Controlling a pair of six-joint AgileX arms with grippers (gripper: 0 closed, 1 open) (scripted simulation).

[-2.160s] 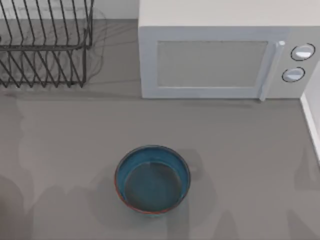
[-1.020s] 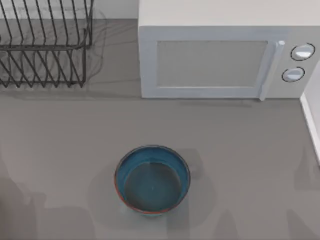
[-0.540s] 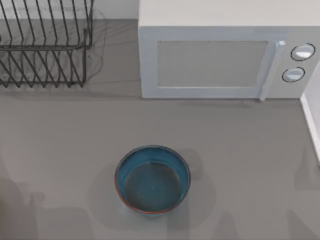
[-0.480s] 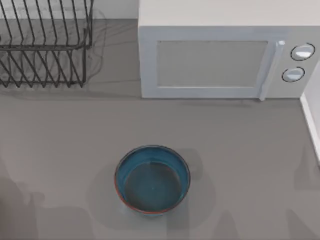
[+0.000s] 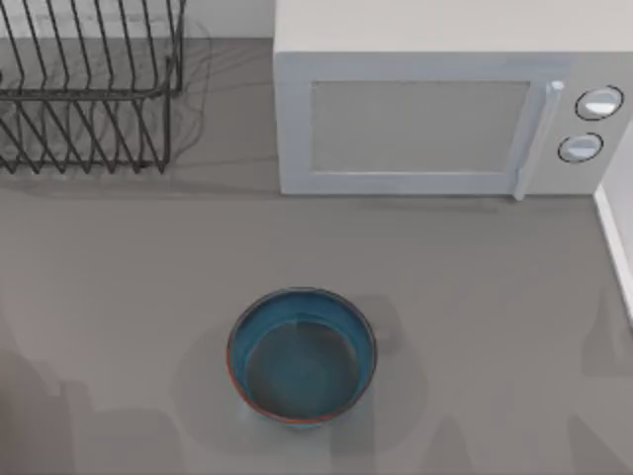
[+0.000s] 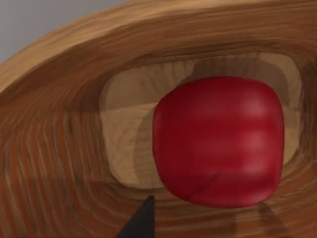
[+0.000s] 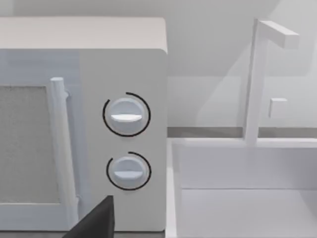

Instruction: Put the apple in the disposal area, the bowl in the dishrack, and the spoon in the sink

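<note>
sitting in the hollow of a wooden bowl (image 6: 59,163), the apple (image 6: 218,141) lies very close under the left wrist camera, glossy red and resting on the pale flat bottom of that hollow, with the ringed brown wall rising around it. one dark fingertip (image 6: 141,223) of the left gripper pokes in at the near edge, just beside the apple's lower side and apart from it as far as can be seen; with a single tip in sight, i cannot tell whether that pincer is released or clenched, and nothing shows it touching the fruit. from above, a different bowl (image 5: 302,354) stands upright on the grey table (image 5: 119,297), near the front and a little left of the middle, its blue-teal inside ringed by a thin reddish-brown rim. farther back, the dishrack (image 5: 89,89) sits at the far left corner, black wire with slanted prongs and a raised side, well apart from the bowl. a white microwave (image 5: 435,109) stands at the back right, its door shut, with two round knobs (image 5: 598,102) at its right end. the right wrist camera faces that same microwave (image 7: 84,124) from the front, a dark fingertip (image 7: 96,220) of the right gripper showing low down, its grip impossible to judge. beyond the microwave lies a white sink (image 7: 242,193) with a tall white tap (image 7: 257,79) at its back edge.
</note>
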